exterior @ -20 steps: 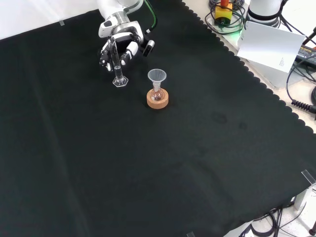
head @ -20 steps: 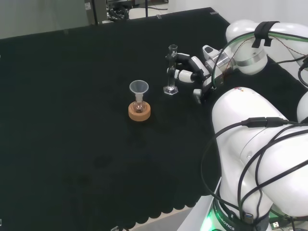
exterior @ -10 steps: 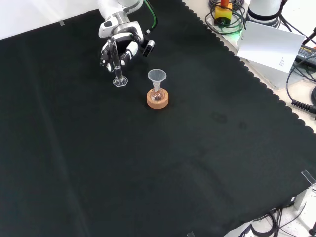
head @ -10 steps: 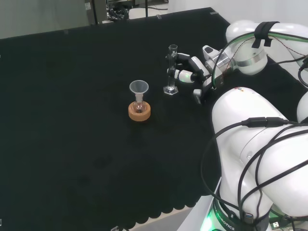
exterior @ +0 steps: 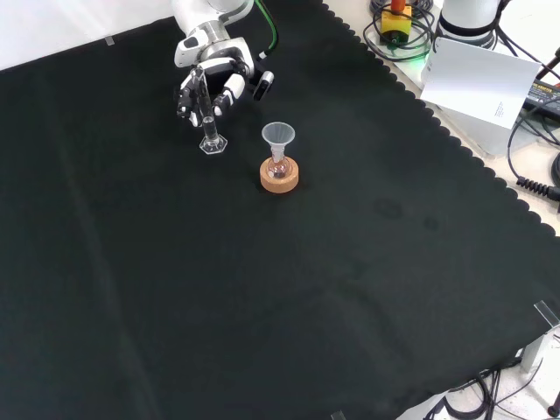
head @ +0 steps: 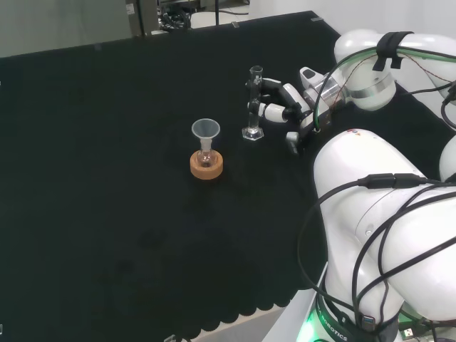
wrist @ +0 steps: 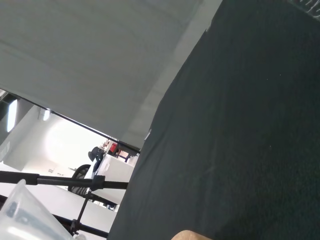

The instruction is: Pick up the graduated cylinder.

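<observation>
Robot hand (head: 285, 107) curled round one graduated cylinder (head: 253, 103); one funnel (head: 205, 130).

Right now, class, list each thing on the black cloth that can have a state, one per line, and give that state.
graduated cylinder: upright, its base on the cloth, the robot hand's fingers curled round its stem.
robot hand: shut on the graduated cylinder, not yet lifted.
funnel: upright, seated in the neck of the small flask.
small flask: upright in the cork ring.
cork ring: flat on the cloth, apart from the cylinder.
</observation>
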`<state>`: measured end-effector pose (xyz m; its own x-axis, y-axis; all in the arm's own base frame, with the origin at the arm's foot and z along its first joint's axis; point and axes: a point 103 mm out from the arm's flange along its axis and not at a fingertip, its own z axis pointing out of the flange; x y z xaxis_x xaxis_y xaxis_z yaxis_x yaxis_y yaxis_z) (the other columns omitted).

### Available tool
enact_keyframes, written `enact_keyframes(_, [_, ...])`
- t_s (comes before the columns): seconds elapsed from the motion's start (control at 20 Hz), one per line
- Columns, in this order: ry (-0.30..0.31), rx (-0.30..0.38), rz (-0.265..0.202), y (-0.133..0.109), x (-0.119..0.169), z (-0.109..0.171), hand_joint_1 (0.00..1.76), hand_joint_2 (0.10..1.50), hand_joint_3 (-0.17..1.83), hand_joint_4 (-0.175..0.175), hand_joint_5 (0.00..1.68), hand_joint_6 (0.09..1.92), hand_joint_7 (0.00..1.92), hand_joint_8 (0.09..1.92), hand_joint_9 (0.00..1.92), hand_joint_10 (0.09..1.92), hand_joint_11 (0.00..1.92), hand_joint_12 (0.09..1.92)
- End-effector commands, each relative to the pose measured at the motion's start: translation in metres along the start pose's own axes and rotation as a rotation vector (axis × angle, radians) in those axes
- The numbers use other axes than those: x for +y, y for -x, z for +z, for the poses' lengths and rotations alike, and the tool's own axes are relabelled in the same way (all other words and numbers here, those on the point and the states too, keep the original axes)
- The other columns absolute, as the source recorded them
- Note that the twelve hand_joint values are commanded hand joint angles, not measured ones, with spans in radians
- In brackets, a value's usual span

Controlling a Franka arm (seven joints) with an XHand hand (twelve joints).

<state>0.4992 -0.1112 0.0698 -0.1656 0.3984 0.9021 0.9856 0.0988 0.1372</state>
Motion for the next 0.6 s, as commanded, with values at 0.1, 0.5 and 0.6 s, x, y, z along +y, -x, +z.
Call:
enact_keyframes(0.1, [0.000,0.008,0.001,-0.0009,0.0004,-0.0006,1.11,1.11,-0.17,-0.010,0.54,0.52,0.60,0.60,0.99,0.30,0.81,1.04])
enact_keyframes(0.5, [-0.010,0.007,0.001,0.0003,0.0008,0.0017,1.12,1.12,-0.17,-0.011,0.54,0.55,0.62,0.60,1.01,0.29,0.84,1.02])
enact_keyframes(0.6, [-0.013,0.005,0.001,-0.0002,0.0013,0.0019,1.12,1.13,-0.17,-0.011,0.54,0.55,0.62,0.60,1.01,0.29,0.84,1.02])
